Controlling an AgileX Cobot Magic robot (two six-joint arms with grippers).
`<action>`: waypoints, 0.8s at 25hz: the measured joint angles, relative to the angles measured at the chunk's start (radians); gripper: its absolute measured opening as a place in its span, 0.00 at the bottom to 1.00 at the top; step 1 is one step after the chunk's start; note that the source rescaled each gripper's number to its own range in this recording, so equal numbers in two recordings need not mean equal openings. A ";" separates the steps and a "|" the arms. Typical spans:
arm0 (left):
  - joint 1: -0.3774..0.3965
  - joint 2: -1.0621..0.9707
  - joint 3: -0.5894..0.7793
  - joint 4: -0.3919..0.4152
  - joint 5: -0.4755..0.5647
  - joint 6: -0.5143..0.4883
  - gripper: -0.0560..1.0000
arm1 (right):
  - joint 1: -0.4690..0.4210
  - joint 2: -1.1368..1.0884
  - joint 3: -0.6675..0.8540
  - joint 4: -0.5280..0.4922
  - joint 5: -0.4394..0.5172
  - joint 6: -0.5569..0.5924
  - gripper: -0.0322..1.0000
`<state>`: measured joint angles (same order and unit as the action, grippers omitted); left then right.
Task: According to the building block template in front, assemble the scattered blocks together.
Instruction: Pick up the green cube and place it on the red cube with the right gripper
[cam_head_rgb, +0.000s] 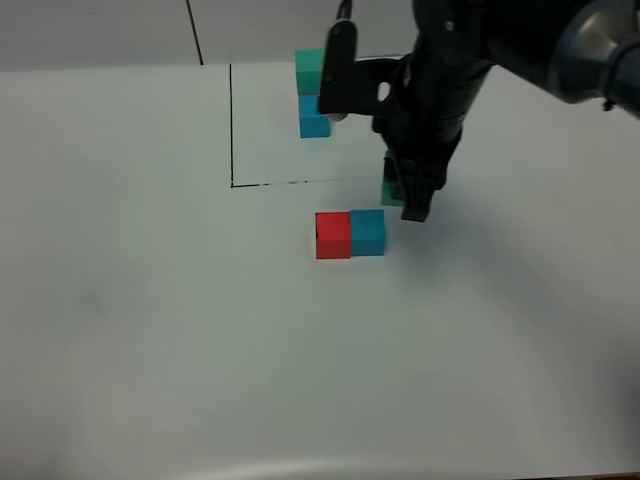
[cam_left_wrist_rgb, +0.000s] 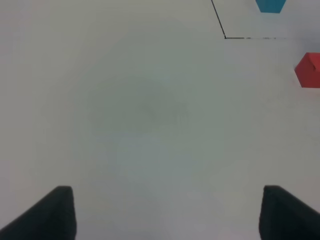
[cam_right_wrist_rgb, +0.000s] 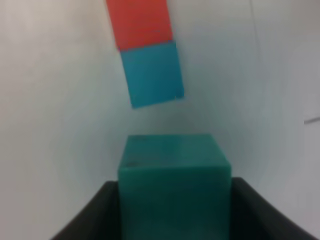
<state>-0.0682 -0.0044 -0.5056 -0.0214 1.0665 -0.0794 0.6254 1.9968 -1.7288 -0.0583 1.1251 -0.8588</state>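
The right claw (cam_head_rgb: 412, 200) is clamped on the green block (cam_right_wrist_rgb: 175, 175), holding it close by the blue block (cam_head_rgb: 367, 232), which sits touching the red block (cam_head_rgb: 333, 235) on the bench (cam_head_rgb: 150, 300). The template (cam_head_rgb: 312, 95) stands further back, by the black lines (cam_head_rgb: 232, 130). The left claw (cam_left_wrist_rgb: 167, 215) gapes wide above the bench.

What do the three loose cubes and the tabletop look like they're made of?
The teal-green cube, red cube and blue cube have flat solid colour, a matte finish, crisp edges and no grain. They could be painted wood, plastic or dense foam; I cannot tell which. The table is smooth, white and low-sheen, probably laminate.
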 joint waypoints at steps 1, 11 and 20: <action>0.000 0.000 0.000 0.000 0.000 0.000 0.71 | 0.011 0.037 -0.035 0.003 0.015 -0.015 0.05; 0.000 0.000 0.000 0.000 0.000 0.000 0.71 | 0.071 0.209 -0.190 0.019 0.065 -0.062 0.05; 0.000 0.000 0.000 0.000 0.000 0.000 0.71 | 0.079 0.245 -0.193 0.021 0.042 -0.065 0.05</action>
<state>-0.0682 -0.0044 -0.5056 -0.0214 1.0665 -0.0794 0.7048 2.2420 -1.9221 -0.0377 1.1674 -0.9240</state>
